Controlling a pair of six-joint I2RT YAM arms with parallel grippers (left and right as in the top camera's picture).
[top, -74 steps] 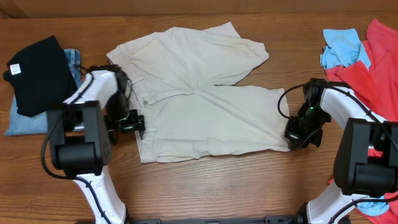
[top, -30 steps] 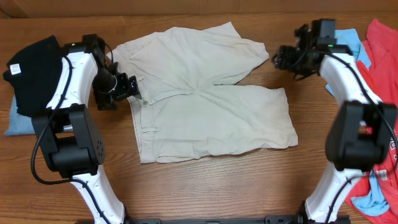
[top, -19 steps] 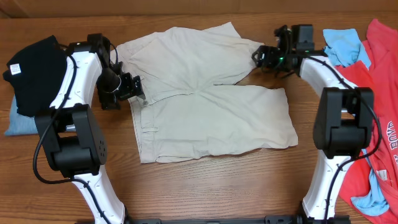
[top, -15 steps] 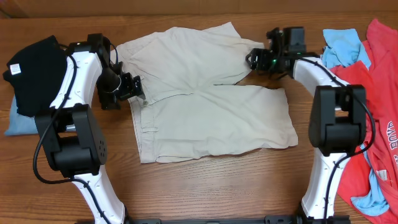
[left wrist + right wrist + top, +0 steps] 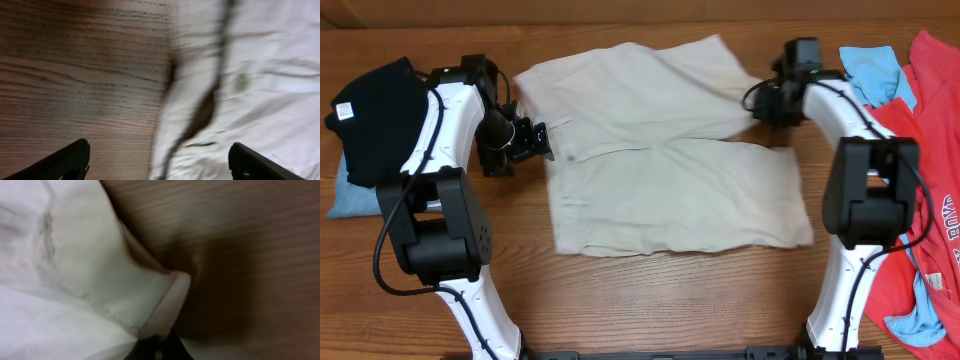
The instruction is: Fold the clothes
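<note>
Shorts [image 5: 660,160] have slid rightward, right tool [image 5: 760,101] (now shut) pinching hem.

Wood table [image 5: 670,300], mid-brown w/ fine grain running side to side, filled the overhead view edge to edge. Light was even, shadows soft & short. Far L: black garment [image 5: 380,120] lay atop folded blue denim [image 5: 350,195]. Far R: red cloth [image 5: 920,110] & light-blue cloth [image 5: 870,75] were heaped together.
</note>
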